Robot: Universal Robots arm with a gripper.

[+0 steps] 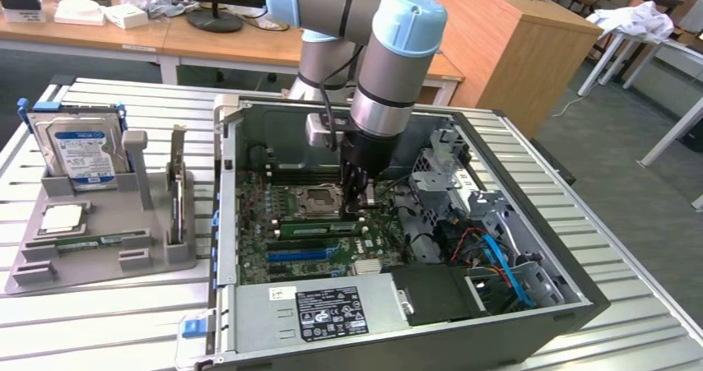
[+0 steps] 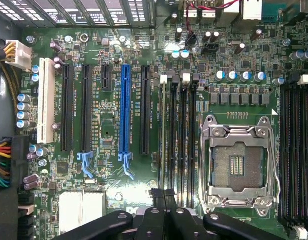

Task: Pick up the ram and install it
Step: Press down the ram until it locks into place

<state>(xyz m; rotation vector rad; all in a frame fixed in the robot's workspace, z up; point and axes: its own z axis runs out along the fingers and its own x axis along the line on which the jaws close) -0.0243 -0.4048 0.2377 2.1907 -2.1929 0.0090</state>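
We see the gripper [image 2: 163, 196], fingers together, above the ram [image 2: 162, 150] seated in a motherboard [image 2: 109, 150] slot (computer case [image 1: 528, 248] open).

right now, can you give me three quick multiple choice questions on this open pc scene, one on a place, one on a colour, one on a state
1. Where is the blue-labelled silver hard drive?
A. standing in the grey plastic holder, at the exterior view's left of the open black computer case
B. inside the case
C. on a wooden desk

2. What colour is the long slot flanked by black slots on the green motherboard?
A. red
B. blue
C. yellow

3. What state is the metal-framed processor socket in?
A. empty
B. holding a chip
C. under a fan

Answers: 1 A, the drive stands upright in the holder beside the case; 2 B, the wrist view shows it bright blue; 3 A, bare contacts show inside its frame.
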